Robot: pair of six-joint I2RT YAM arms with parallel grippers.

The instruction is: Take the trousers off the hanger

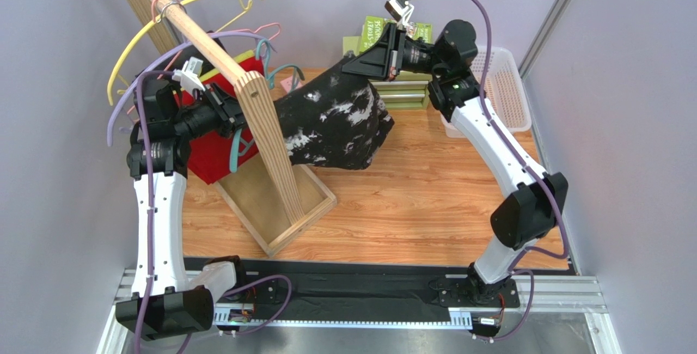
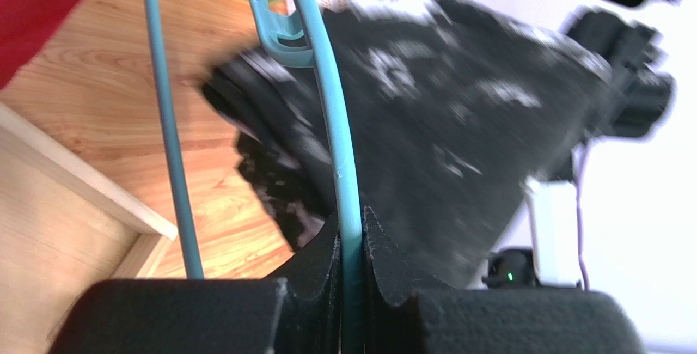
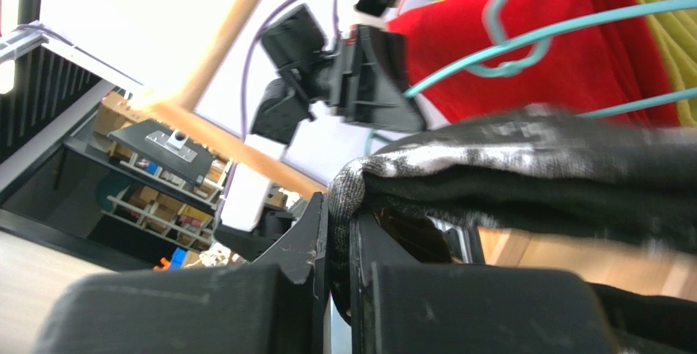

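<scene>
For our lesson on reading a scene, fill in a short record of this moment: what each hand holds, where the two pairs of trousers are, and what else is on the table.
left hand: shut on the wire of the teal hanger
right hand: shut on an edge of the black trousers
black trousers: spread between the teal hanger and the right hand, above the table
red trousers: hanging by the wooden rack, behind the left arm
also on table: white basket, far right corner

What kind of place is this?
Probably a robot lab test booth: two arms bolted to a table, plain grey walls close around, a wooden rack of hangers.
</scene>
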